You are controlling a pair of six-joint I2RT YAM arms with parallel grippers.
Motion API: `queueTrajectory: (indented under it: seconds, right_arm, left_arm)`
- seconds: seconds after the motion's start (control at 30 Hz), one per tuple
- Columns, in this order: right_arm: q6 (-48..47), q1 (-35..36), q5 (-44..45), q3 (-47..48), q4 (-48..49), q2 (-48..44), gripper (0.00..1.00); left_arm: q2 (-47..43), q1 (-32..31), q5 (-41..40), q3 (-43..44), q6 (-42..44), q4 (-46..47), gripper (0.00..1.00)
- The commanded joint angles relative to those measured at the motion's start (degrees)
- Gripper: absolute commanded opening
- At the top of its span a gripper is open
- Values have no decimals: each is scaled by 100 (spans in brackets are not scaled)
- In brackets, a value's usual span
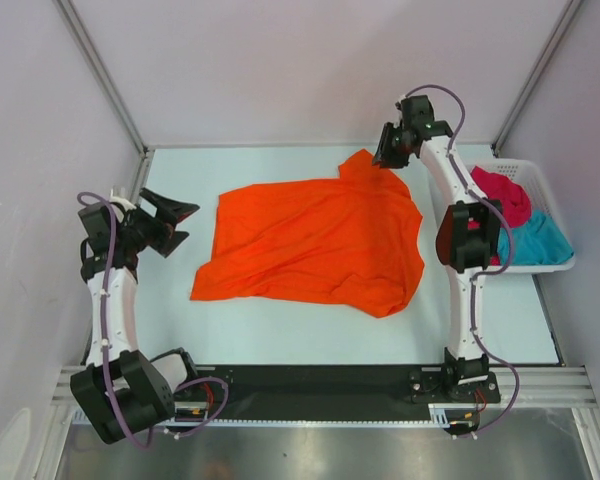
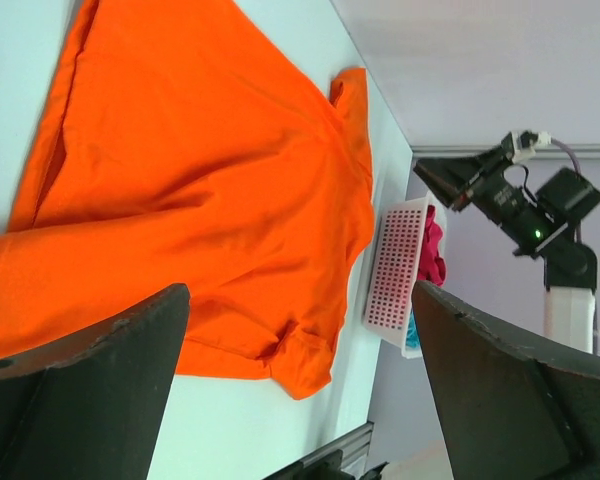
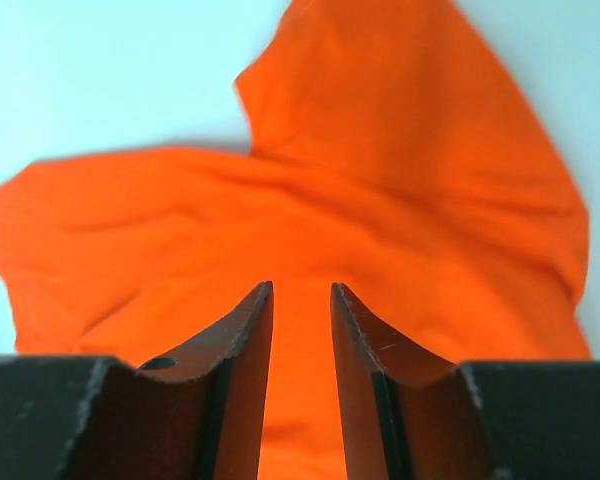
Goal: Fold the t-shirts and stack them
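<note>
The bright orange cotton t-shirt lies spread, a little rumpled, in the middle of the pale surface. I expect it to be light, limp and quick to bunch, so I'd pinch it at corners: hem ends or shoulder seams. Its long axis runs left to right. The straight hem seems to face my left and both sleeves the right, toward the white lattice basket holding the crimson t-shirt and teal t-shirt. The right gripper hovers above the far sleeve, jaws narrow with nothing between them. The left gripper waits beside the hem, clear of the cloth, jaws spread wide and empty.
</note>
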Motion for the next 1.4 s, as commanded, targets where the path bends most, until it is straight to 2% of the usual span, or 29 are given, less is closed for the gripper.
queueTrajectory:
  seconds: [0.0, 0.37, 0.8, 0.87, 1.0, 1.1, 1.37]
  right_arm:
    - [-121, -248, -199, 1240, -723, 898, 35]
    - [-165, -758, -181, 1346, -434, 1638, 36]
    - [-121, -750, -471, 1672, -240, 2403, 35]
    - [-103, -750, -515, 1663, -179, 2447, 32]
    - [133, -855, -690, 1549, 32, 2465, 0]
    - [336, -986, -805, 1496, 278, 2429, 0]
    - [433, -1531, -129, 1988, 296, 2368, 0]
  left_arm:
    - [-278, 40, 129, -170, 159, 61, 98]
    - [-182, 40, 85, -311, 264, 87, 98]
    - [214, -171, -126, -171, 229, 245, 98]
    - [266, -206, -152, -144, 221, 272, 98]
    - [302, -233, -152, -109, 203, 289, 97]
    - [284, -224, -143, -109, 203, 281, 97]
    - [310, -233, -108, -100, 220, 281, 97]
